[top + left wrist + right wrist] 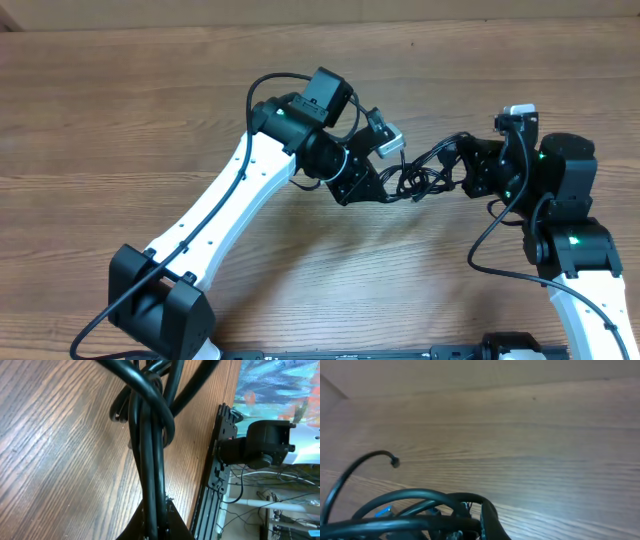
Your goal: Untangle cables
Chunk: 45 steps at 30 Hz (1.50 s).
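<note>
The cables [425, 172] are a small tangle of thin black cords hanging between my two grippers above the middle of the table. My left gripper [392, 188] is shut on one side of the bundle. In the left wrist view the cords [150, 435] run straight out of its jaws [159, 522] and cross in a knot further out. My right gripper [462, 170] grips the other side. In the right wrist view its jaws [480, 527] are shut on looped cords [420, 497], and one loose end with a plug tip [395, 462] curves up at the left.
The wooden table [150, 100] stretches to the left and back. In the left wrist view the table's edge with a black rail [220, 460] and a robot arm's base joint [265, 442] lie to the right.
</note>
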Each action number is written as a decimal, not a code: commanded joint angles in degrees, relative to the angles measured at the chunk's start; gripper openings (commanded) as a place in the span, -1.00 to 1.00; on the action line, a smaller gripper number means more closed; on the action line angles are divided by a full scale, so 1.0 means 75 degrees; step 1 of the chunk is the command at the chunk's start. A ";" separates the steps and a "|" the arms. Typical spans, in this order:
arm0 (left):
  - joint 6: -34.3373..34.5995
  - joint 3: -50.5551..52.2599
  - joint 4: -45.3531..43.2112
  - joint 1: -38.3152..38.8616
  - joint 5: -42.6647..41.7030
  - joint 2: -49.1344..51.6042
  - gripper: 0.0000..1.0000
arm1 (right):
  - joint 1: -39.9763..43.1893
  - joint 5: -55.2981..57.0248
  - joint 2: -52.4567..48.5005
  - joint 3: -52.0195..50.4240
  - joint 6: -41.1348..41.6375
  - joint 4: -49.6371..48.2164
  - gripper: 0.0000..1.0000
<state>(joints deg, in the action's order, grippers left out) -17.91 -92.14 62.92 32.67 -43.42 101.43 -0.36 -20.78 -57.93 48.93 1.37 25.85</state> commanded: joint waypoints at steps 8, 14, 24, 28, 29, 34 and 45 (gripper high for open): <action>0.0038 -0.0035 0.0050 0.0458 0.0140 0.0006 -0.92 | 0.0050 -0.0388 0.0015 0.0181 0.0006 -0.0758 -0.92; 0.0041 -0.0035 0.0291 0.0498 0.0498 0.0006 -0.92 | 0.0052 -0.0388 0.0015 0.0181 0.0012 -0.1361 -0.93; 0.0044 -0.0035 0.0379 0.0498 0.0659 0.0006 -0.92 | 0.0052 -0.0160 0.0015 0.0181 0.0093 -0.1559 -0.93; 0.0047 -0.0035 0.0440 0.0498 0.0726 0.0006 -0.92 | 0.0058 -0.0035 0.0015 0.0181 0.0017 -0.1679 -0.93; 0.0050 -0.0035 0.0449 0.0498 0.0813 0.0006 -0.92 | 0.0058 -0.0017 0.0015 0.0181 0.0000 -0.1740 -0.93; 0.0291 -0.0035 0.0583 0.0493 0.1373 0.0006 -0.92 | 0.0058 0.0595 0.0032 0.0181 -0.0297 -0.1935 -0.93; 0.0358 -0.0035 0.0784 0.0493 0.1813 0.0006 -0.92 | 0.0058 0.1967 0.0058 0.0181 -0.0653 -0.1918 -0.32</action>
<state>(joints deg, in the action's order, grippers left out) -15.99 -92.53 67.02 35.66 -32.97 101.43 -0.54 -12.67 -58.15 48.90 -3.62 13.34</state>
